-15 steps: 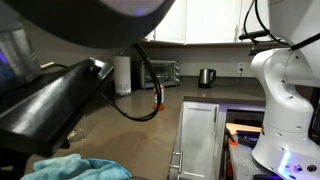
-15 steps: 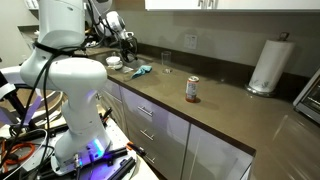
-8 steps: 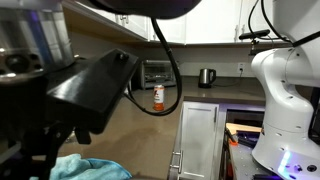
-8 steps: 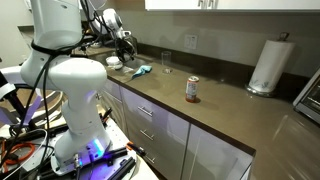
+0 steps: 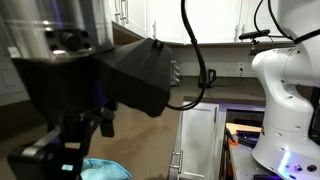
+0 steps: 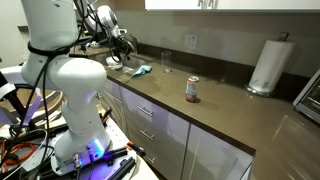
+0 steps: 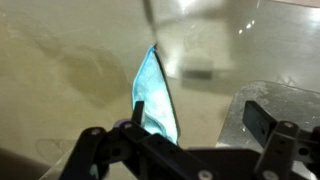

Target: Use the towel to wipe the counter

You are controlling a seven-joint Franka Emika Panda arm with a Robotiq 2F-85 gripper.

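Observation:
A teal towel (image 6: 140, 70) lies crumpled on the brown counter (image 6: 215, 110), near its left end. It also shows in the wrist view (image 7: 153, 95) and at the bottom of an exterior view (image 5: 100, 168). My gripper (image 6: 122, 45) hangs a little above the counter, just beside the towel. In the wrist view the gripper (image 7: 185, 135) is open, with nothing between its fingers. The towel lies under the left finger. The dark arm blocks most of an exterior view (image 5: 120, 80).
A clear glass (image 6: 166, 62) stands just past the towel. A red can (image 6: 192, 89) stands mid-counter and a paper towel roll (image 6: 265, 65) at the far end. Dishes and clutter (image 6: 112, 62) sit behind the gripper. The robot base (image 6: 75, 150) stands in front of the cabinets.
The arm has swung across the close exterior view and now fills most of it. The gripper has shifted sideways and slightly higher. The towel has not moved.

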